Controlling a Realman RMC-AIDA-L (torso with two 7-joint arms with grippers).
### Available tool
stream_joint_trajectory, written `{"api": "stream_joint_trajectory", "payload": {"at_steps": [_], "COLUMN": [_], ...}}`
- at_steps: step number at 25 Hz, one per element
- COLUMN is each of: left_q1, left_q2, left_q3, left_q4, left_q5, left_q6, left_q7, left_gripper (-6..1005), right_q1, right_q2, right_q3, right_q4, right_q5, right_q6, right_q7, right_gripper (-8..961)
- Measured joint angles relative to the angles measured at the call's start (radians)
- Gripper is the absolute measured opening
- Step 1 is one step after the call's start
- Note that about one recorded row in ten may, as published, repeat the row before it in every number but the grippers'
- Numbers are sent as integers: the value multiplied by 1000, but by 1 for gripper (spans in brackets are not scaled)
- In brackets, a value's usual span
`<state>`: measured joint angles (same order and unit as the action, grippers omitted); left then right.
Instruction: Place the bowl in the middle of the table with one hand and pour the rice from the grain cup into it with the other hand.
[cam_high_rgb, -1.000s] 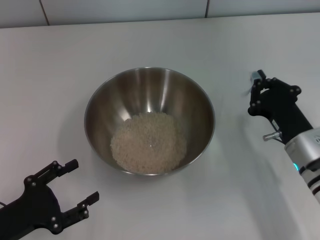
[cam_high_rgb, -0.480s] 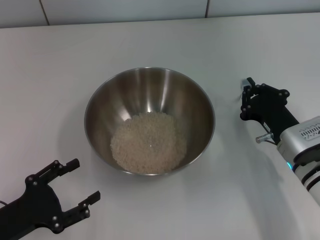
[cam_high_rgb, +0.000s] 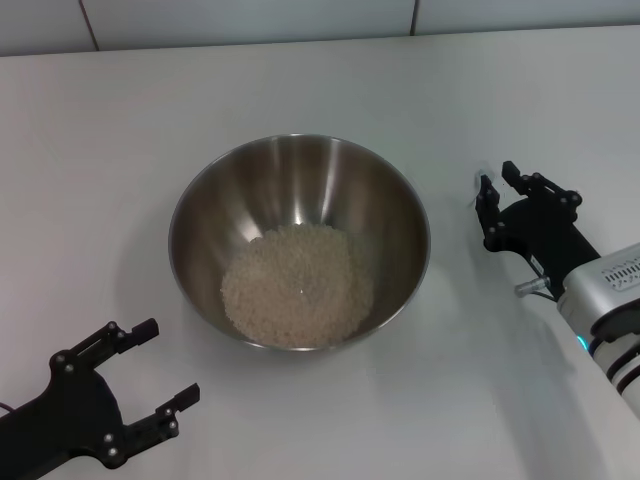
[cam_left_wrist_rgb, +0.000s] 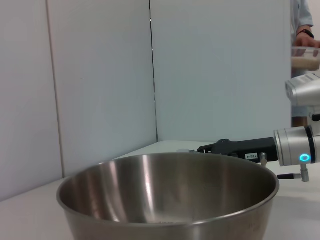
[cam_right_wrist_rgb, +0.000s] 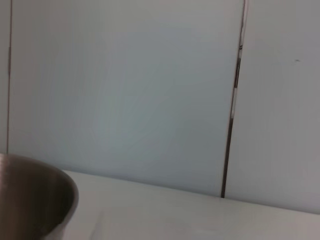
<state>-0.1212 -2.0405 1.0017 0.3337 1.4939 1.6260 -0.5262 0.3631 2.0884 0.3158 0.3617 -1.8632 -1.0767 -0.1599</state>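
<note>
The steel bowl (cam_high_rgb: 300, 190) stands in the middle of the white table (cam_high_rgb: 100, 150) with a heap of rice (cam_high_rgb: 298, 283) in its bottom. My right gripper (cam_high_rgb: 496, 178) is just right of the bowl, low over the table. Its fingers are opening around the clear grain cup (cam_high_rgb: 499, 194), which shows only faintly between them. My left gripper (cam_high_rgb: 170, 360) is open and empty near the front left corner, apart from the bowl. The left wrist view shows the bowl (cam_left_wrist_rgb: 170, 200) close up, with my right arm (cam_left_wrist_rgb: 295, 145) behind it. The bowl's rim (cam_right_wrist_rgb: 35, 200) also shows in the right wrist view.
White wall panels (cam_high_rgb: 250, 20) run along the table's far edge. In the left wrist view a person (cam_left_wrist_rgb: 302, 30) stands beyond the right arm, holding a container.
My right gripper has moved down and left toward the bowl's right side and has turned level with the cup. The bowl, the rice and my left gripper have not moved.
</note>
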Motion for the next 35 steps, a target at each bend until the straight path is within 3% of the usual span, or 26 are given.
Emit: {"api": "stream_joint_trajectory", "payload": {"at_steps": [7,13,19,21,23,28,35], "left_q1": [0,3,13,17,17,18,17], "left_q2": [2,2,4,4,5,5,5], "left_q3": [0,0,0,0,0,0,0], "left_q4": [-3,-3,-6,-7,-7,-7,-7], "left_q5": [0,0,10,11,12,13,12], "left_q6": [0,2,13,15,15,17,17], "left_q7": [0,0,0,2,3,2,1], "left_gripper": [787,787,787,787,787,787,787], "right_q1": [-37,-122,-183,-169,-146,-113,-102], "right_q2": [-4,-14,-86,-92,-81,-8,-10], "right_q3": [-14,-83,-270,-314,-340,-355,-357], "right_q4": [8,20,-58,-126,-196,-344,-343], "right_q5": [-3,-19,-206,-290,-351,-407,-410], "right_q6": [-15,-163,-364,-405,-424,-427,-430], "right_q7": [1,7,218,304,378,435,442], "right_gripper": [464,534,604,627,649,762,779]}}
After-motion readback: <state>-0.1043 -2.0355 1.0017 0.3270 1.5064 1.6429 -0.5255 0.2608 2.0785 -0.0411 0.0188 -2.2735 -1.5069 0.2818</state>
